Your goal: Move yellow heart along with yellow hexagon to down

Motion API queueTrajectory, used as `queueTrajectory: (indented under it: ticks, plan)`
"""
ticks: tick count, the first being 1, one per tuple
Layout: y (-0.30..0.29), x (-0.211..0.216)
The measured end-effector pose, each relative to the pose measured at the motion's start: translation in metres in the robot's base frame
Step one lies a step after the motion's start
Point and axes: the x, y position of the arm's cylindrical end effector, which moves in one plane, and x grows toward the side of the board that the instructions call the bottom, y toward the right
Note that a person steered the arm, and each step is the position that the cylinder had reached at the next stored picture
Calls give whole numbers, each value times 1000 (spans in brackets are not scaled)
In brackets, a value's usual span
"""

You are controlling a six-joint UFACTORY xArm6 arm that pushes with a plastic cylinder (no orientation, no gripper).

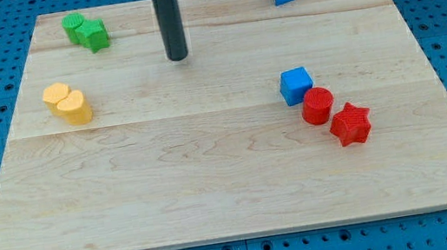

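we are at the approach step: our tip point(177, 58) stands near the board's point(215, 187) top middle, touching nothing, well apart from the yellow pair at the view's left. there the yellow hexagon point(56, 96) and yellow heart point(75, 107) sit touching, the heart just below-right of the hexagon. we judge the next move calls for getting above the hexagon, between it and the green blocks point(86, 31), then pushing toward the view's bottom so both slide together. there is no claw here, only a rod, holding nothing.
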Motion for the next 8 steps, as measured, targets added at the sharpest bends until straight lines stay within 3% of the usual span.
queueTrajectory:
  ticks: [4,8]
  plan:
    - [-170,4]
    - [-151,92]
